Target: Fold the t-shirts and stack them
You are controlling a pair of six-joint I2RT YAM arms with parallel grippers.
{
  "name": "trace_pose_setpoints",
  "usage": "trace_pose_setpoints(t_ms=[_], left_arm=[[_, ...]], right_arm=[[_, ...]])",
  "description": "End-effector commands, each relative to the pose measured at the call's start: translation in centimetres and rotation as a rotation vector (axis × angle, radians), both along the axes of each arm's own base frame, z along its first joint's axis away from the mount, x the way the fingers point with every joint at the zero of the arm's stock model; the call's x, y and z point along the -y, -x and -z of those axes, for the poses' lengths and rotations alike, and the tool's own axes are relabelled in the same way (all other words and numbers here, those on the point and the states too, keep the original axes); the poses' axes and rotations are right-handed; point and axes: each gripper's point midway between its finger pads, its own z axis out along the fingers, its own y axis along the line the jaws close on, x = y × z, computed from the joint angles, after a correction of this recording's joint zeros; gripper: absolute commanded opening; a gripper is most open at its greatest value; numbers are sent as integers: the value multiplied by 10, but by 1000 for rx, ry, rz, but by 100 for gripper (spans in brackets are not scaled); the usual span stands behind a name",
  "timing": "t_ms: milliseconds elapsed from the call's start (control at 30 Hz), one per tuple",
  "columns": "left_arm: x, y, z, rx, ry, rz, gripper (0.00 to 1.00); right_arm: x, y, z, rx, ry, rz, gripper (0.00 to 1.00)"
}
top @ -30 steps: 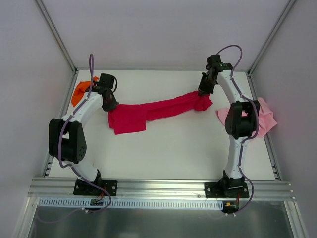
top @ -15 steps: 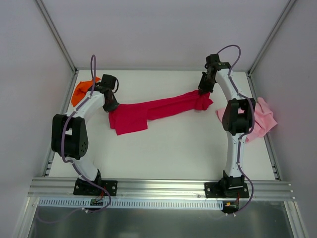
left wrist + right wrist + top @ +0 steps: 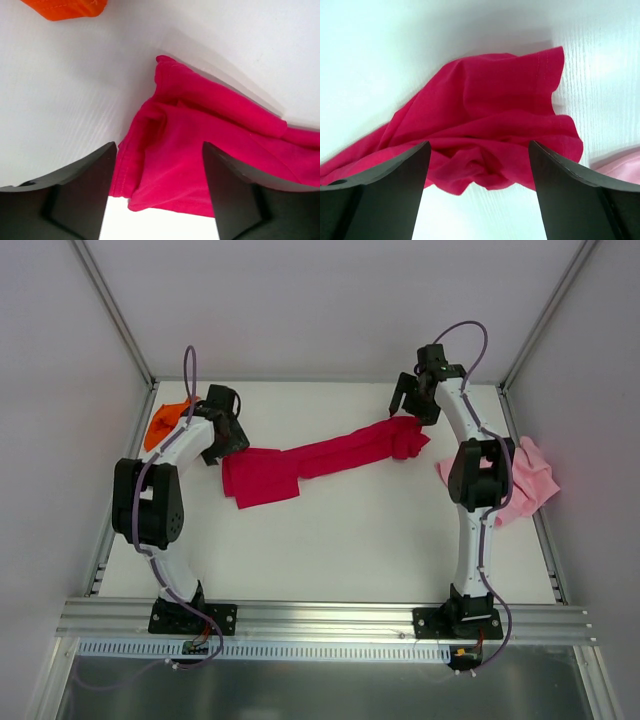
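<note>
The crimson t-shirt (image 3: 300, 462) lies stretched in a long band across the white table (image 3: 350, 540), bunched at both ends. My left gripper (image 3: 228, 436) hovers over its left end with the jaws open, and the cloth (image 3: 200, 135) lies loose below the left gripper (image 3: 159, 165). Over the crumpled right end (image 3: 495, 100) stands my right gripper (image 3: 479, 150), also open with nothing pinched; in the top view the right gripper (image 3: 405, 405) sits just behind that end. The orange t-shirt (image 3: 160, 425) is heaped at the far left corner. The pink t-shirt (image 3: 535, 480) lies at the right edge.
Grey walls with metal posts (image 3: 120, 330) close in the table at the back and sides. An aluminium rail (image 3: 320, 620) runs along the near edge by the arm bases. The orange cloth (image 3: 65, 7) and pink cloth (image 3: 620, 167) show at the wrist views' edges.
Both grippers have opened and let go of the crimson t-shirt's ends. The shirt has settled on the table, and both wrists have pulled back slightly.
</note>
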Motion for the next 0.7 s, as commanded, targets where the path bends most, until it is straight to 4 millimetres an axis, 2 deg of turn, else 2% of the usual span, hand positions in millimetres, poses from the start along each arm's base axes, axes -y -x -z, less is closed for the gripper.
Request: trace_pose_setpoints(t_ms=[0, 67, 100, 133, 167, 200, 333, 433, 467, 567, 633, 667], left_arm=[[-8, -5, -11, 39, -11, -9, 72], [-4, -8, -33, 122, 13, 11, 73], [-3, -9, -41, 148, 20, 17, 73], [-2, -8, -57, 191, 30, 22, 73], [1, -7, -65, 206, 48, 29, 72], [2, -5, -72, 221, 56, 31, 72], [7, 8, -110, 312, 104, 42, 71], [25, 12, -125, 379, 183, 117, 68], [39, 10, -129, 401, 241, 175, 68], [55, 14, -113, 339, 292, 236, 67], [60, 19, -91, 276, 299, 251, 66], [63, 21, -84, 261, 312, 261, 64]], right_arm=[[4, -9, -20, 84, 37, -37, 84], [-3, -4, -28, 104, -4, -57, 80], [-3, 5, -36, 106, -10, -59, 74], [-4, 9, -38, 105, -16, -61, 71], [-3, 16, -39, 88, -15, -56, 70], [-2, 22, -48, 94, -16, -58, 69], [-1, 45, -51, 104, 4, -82, 70], [-9, 56, -60, 158, 45, -145, 69], [-12, 56, -62, 168, 48, -158, 69], [-19, 59, -67, 147, 24, -183, 70], [-24, 62, -73, 145, 2, -195, 70], [-27, 65, -84, 168, -9, -203, 70]])
